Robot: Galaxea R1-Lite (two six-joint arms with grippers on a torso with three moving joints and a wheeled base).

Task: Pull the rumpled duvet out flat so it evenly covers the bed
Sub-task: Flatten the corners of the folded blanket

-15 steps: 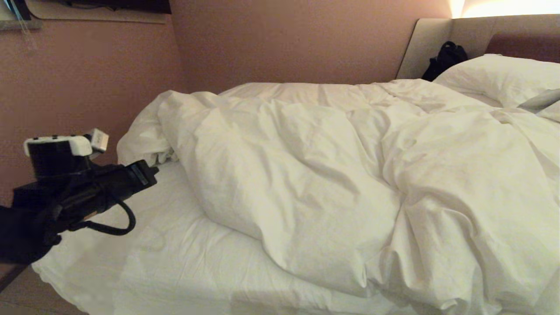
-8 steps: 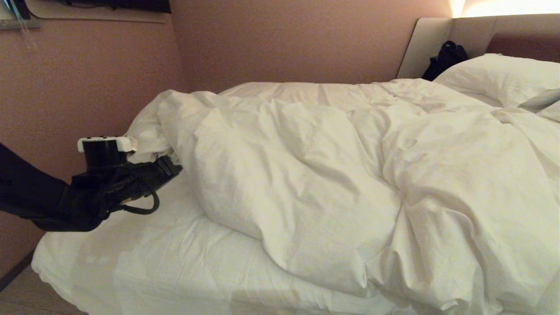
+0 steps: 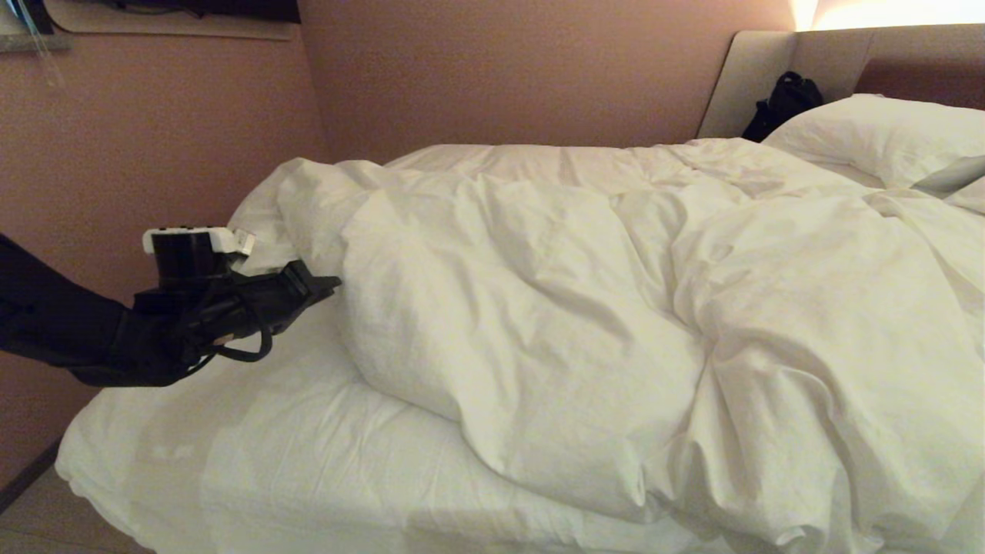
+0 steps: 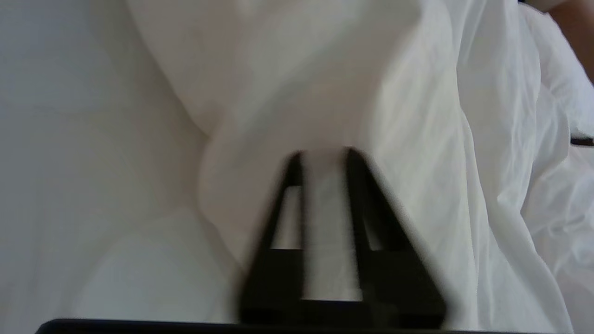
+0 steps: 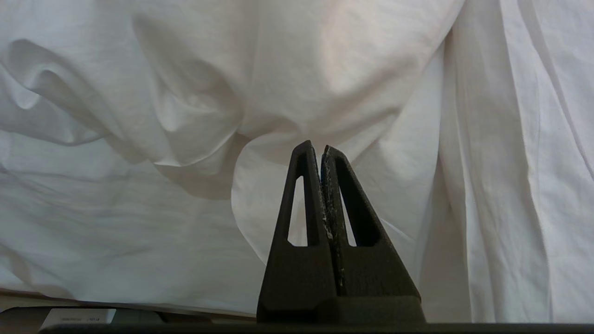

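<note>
The duvet (image 3: 585, 323) lies bunched in a puffy heap across the middle and right of the bed (image 3: 254, 469), leaving the white sheet bare at the left near corner. My left gripper (image 3: 329, 283) reaches in level from the left, its tips at the duvet's rumpled left edge. In the left wrist view the left gripper (image 4: 322, 155) is open a little, the duvet (image 4: 417, 93) right ahead and nothing pinched. My right gripper (image 5: 321, 147) is shut and empty, hanging before folds of the duvet (image 5: 325, 69); it is outside the head view.
A pink wall (image 3: 154, 138) runs close along the bed's left and far sides. Pillows (image 3: 877, 135) and a black bag (image 3: 785, 100) sit by the padded headboard (image 3: 758, 77) at the far right. A strip of floor (image 3: 31, 515) shows at the lower left.
My left arm has swung right and slightly up across the bare sheet, bringing its gripper from the bed's left edge to the duvet's bunched left edge. The duvet has not moved.
</note>
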